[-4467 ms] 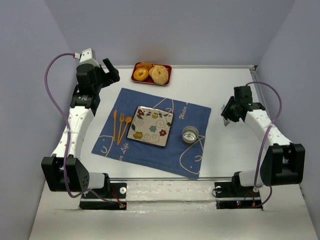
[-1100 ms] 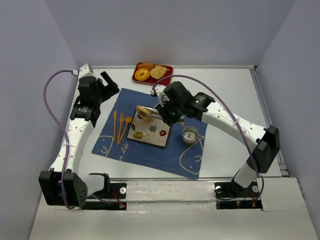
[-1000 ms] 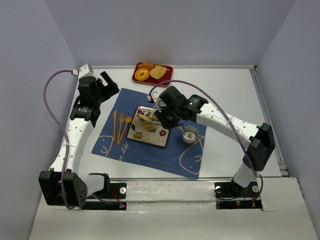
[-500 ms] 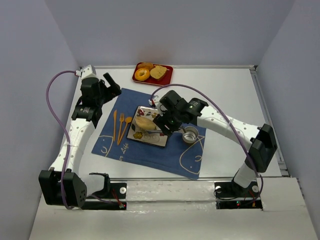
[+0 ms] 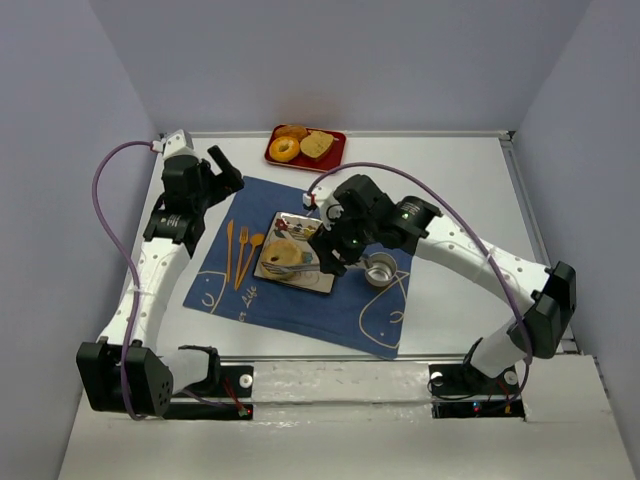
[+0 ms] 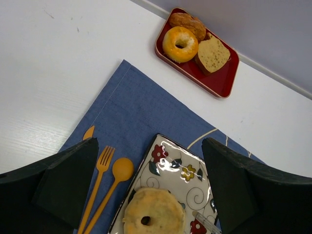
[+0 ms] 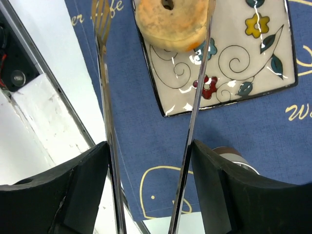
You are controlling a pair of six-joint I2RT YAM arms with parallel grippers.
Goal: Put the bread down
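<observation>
The bread (image 5: 283, 256), a round pale tan roll with a centre dimple, lies flat on the near left part of the flowered square plate (image 5: 293, 226). It also shows in the left wrist view (image 6: 153, 214) and the right wrist view (image 7: 171, 22). My right gripper (image 5: 335, 248) (image 7: 148, 161) is partly open around metal tongs (image 7: 195, 97). The tongs' arms are spread, one on each side of the bread. My left gripper (image 5: 222, 165) (image 6: 150, 144) hangs open and empty over the mat's back left corner.
A red tray (image 5: 332, 152) at the back holds an orange donut (image 5: 283, 149) and a squarish bread piece (image 5: 317, 144). Orange plastic cutlery (image 5: 240, 250) lies left of the plate. A metal cup (image 5: 380, 268) stands right of it on the blue mat (image 5: 370, 320).
A second ago the bread hung tilted in the tongs over the plate. It now lies flat on the plate and the tongs' arms have spread apart. The left arm barely moved.
</observation>
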